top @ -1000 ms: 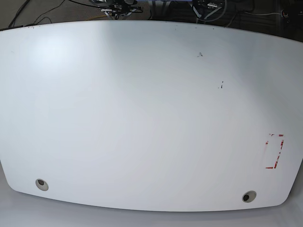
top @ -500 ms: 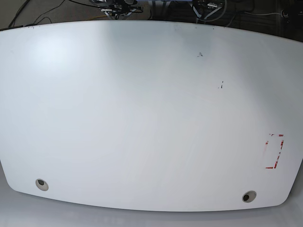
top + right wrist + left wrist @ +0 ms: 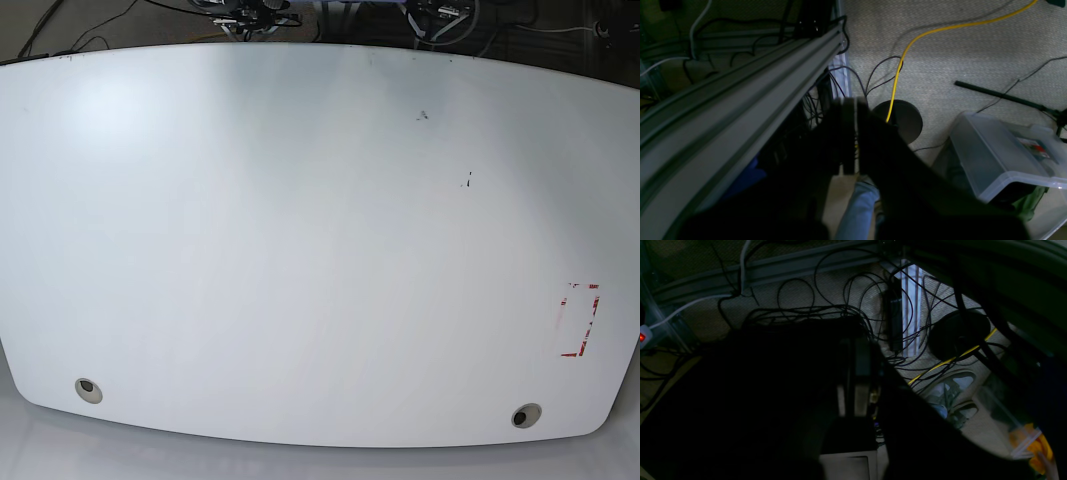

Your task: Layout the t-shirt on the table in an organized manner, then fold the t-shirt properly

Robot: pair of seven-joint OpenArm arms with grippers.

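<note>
progress: nothing laid out, I see no t-shirt on the glossy white bench [image 3: 300, 250] | left tool [image 3: 857, 373] clenched, empty | right tool [image 3: 848, 133] clenched, empty | left: all

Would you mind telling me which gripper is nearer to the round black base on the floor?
Right, seemingly. The right gripper sits just left of the round black base in its wrist view; from the left gripper it lies farther right, past tangled cables.

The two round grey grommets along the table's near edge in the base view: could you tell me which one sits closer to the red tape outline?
The grommet at the view's right, just below the red tape outline; the other grommet lies far left.
</note>
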